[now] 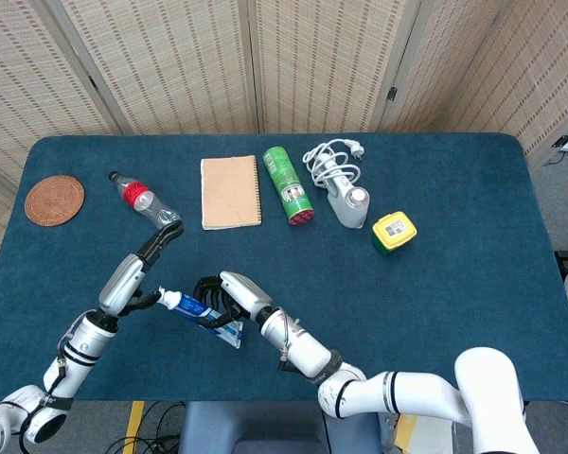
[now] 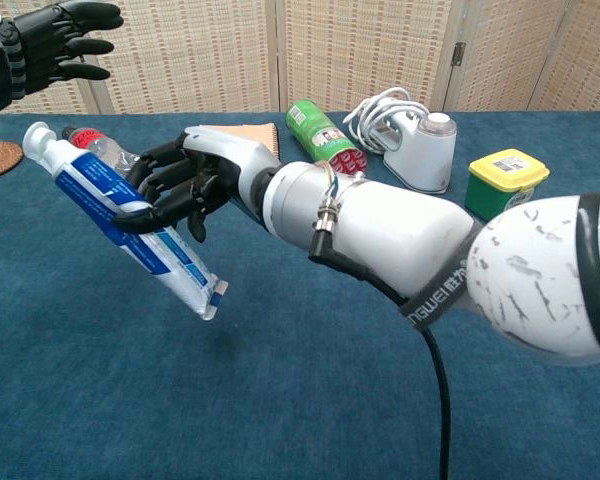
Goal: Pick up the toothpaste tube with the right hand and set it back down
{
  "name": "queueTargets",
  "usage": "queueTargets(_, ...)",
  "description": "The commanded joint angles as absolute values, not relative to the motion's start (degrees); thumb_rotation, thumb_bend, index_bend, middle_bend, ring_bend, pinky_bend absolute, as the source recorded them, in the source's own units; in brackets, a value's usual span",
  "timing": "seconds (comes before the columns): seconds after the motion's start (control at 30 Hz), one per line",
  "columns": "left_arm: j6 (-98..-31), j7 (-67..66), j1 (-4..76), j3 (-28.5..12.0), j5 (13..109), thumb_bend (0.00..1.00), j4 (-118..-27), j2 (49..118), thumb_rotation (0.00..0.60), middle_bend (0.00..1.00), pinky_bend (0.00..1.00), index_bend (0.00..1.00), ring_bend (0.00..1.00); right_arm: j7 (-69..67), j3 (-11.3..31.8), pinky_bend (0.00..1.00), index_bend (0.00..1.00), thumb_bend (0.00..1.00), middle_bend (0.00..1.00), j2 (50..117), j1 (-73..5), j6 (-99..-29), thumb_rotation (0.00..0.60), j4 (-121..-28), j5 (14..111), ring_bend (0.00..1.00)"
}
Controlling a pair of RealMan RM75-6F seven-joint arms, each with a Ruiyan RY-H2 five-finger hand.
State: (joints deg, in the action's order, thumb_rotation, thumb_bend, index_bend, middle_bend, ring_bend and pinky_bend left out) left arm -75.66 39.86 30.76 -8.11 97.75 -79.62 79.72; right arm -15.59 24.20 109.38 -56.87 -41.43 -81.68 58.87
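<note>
My right hand (image 2: 190, 180) (image 1: 220, 294) grips a blue and white toothpaste tube (image 2: 120, 225) (image 1: 201, 310) around its middle, black fingers curled around it. The tube hangs above the blue table (image 1: 435, 284), tilted, white cap (image 2: 35, 135) up and to the left, crimped end down. In the chest view my left hand (image 2: 50, 35) is at the top left corner, fingers spread, holding nothing. In the head view the left hand (image 1: 142, 260) is just left of the tube's cap.
Along the far side lie a woven coaster (image 1: 54, 200), a plastic bottle (image 1: 142, 198), a tan notebook (image 1: 230, 191), a green can (image 1: 288, 183), a white device with a coiled cord (image 1: 343, 189) and a yellow-lidded green box (image 1: 394, 232).
</note>
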Motion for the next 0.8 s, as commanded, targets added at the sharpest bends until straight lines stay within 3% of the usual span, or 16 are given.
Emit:
queueTargets(0.03,-75.85,39.06,31.45,-7.38,98.41,0.00,-79.22,79.81,0.000,0.00,0.13,0.00,0.00,-15.49,24.54,0.70,0.73,0.62,0.71,109.21,-57.19,-40.94,0.600,-82.17,58.08,0.60)
queueTargets(0.8,-71.52,36.21,35.38,-2.26,99.51,0.00,-81.91,76.18,0.000,0.00,0.13,0.00,0.00,-12.38,24.26,0.71,0.76,0.63,0.73,110.02,-58.47,-42.07,0.600,-82.22,56.46,0.61)
